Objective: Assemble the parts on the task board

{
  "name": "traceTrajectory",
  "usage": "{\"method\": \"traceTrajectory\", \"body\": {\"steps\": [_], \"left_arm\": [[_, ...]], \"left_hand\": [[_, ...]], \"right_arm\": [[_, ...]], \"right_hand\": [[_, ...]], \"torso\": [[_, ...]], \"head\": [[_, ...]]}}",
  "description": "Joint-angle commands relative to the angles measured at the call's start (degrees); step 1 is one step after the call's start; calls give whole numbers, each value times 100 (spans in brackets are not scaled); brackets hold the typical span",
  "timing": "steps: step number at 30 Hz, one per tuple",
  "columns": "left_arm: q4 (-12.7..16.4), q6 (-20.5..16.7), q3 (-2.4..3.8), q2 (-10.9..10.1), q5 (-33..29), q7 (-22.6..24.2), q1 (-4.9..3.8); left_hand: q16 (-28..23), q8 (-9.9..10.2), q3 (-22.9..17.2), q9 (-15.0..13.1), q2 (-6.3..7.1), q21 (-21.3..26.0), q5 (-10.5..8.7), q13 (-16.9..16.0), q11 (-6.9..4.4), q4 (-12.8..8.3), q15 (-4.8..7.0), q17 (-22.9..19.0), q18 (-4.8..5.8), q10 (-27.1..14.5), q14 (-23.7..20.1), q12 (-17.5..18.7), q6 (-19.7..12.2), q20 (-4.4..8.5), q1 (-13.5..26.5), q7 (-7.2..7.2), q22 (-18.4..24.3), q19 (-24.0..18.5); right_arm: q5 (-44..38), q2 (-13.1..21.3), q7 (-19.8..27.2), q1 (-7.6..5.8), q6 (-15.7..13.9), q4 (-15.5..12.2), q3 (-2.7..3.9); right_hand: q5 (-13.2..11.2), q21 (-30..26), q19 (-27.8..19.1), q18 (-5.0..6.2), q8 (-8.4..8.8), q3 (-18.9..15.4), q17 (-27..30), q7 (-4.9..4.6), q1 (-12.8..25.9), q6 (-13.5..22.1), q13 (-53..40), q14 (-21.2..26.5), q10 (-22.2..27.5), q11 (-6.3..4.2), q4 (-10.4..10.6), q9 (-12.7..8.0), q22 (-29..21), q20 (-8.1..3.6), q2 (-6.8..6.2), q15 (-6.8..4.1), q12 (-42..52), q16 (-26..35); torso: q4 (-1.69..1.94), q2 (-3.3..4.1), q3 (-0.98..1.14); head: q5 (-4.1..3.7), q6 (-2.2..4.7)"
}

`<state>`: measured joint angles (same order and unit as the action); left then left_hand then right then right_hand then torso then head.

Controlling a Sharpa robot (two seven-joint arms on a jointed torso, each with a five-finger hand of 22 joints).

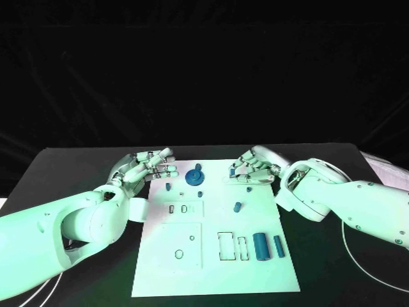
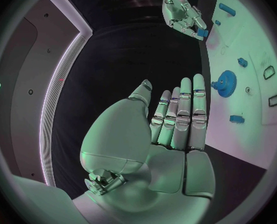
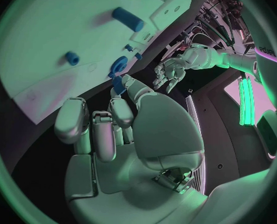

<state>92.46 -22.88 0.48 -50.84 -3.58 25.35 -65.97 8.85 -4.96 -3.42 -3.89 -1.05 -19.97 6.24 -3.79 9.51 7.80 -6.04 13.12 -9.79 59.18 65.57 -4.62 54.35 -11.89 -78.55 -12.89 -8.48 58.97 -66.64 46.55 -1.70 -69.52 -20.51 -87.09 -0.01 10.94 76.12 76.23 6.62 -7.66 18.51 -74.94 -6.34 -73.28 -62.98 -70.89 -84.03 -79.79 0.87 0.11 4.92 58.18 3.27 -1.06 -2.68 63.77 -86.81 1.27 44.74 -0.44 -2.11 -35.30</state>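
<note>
The white task board [image 1: 214, 275] lies in the middle of the table. A blue gear [image 1: 196, 176] stands near its far edge. My left hand [image 1: 147, 166] hovers at the board's far left corner, empty, with its fingers [image 2: 183, 109] stretched out straight. My right hand [image 1: 254, 167] is over the far edge, just right of the gear, and pinches a small blue part [image 2: 201, 33] at its fingertips; the same part [image 3: 117, 83] sits close to the gear [image 3: 120, 63]. Two blue cylinders [image 1: 260, 247] [image 1: 279, 245] lie at the near right.
Small blue pegs [image 1: 168, 187] [image 1: 248, 189] [image 1: 237, 206] stand or lie on the board's far half. Empty slots [image 1: 225, 246] and a recessed panel [image 1: 181, 248] take up the near half. A white cable [image 1: 352, 256] trails on the table under my right arm.
</note>
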Motion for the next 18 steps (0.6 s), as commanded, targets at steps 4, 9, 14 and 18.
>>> {"method": "traceTrajectory", "body": {"steps": [4,9,14,18], "left_arm": [[-110,93,0,23,-26,114,11],[-194,84,-1,42,-51,130,16],[-214,82,-2,55,-59,133,17],[-208,84,-2,62,-61,132,18]], "left_hand": [[-24,28,-11,1,-45,-18,23,3,19,-30,-30,10,-56,0,18,22,30,-28,-17,-4,5,-1],[-27,28,-15,1,-49,-18,24,2,18,-33,-30,12,-56,4,18,21,33,-28,-19,-1,5,-2],[-27,28,-15,1,-49,-18,24,2,18,-33,-30,12,-56,4,18,21,33,-28,-19,-1,5,-2],[-27,28,-15,1,-49,-18,24,2,18,-33,-30,12,-56,4,18,21,33,-28,-19,-1,5,-2]], "right_arm": [[-1069,-313,-775,19,-17,-245,-59],[-1471,-694,-1039,101,78,-335,-99],[-1676,-973,-1192,174,162,-232,-162],[-1792,-1127,-1255,237,191,-130,-209]], "right_hand": [[24,-27,-15,-59,-6,15,-865,53,59,-39,36,-460,58,9,36,61,-24,-17,19,-34,-73,40],[30,-39,-26,-55,-4,20,-844,54,66,-40,56,-456,70,9,39,61,-49,-17,23,-34,-101,52],[42,-68,-52,-44,7,25,-806,51,83,-32,83,-447,89,9,39,59,-108,-17,16,-34,-144,75],[45,-76,-58,-41,10,26,-799,50,86,-31,96,-446,97,9,39,59,-123,-17,14,-34,-164,79]], "torso": [[23,-55,-33],[26,-75,-49],[31,-65,-49],[33,-59,-48]], "head": [[121,-104],[190,-164],[230,-191],[251,-215]]}}
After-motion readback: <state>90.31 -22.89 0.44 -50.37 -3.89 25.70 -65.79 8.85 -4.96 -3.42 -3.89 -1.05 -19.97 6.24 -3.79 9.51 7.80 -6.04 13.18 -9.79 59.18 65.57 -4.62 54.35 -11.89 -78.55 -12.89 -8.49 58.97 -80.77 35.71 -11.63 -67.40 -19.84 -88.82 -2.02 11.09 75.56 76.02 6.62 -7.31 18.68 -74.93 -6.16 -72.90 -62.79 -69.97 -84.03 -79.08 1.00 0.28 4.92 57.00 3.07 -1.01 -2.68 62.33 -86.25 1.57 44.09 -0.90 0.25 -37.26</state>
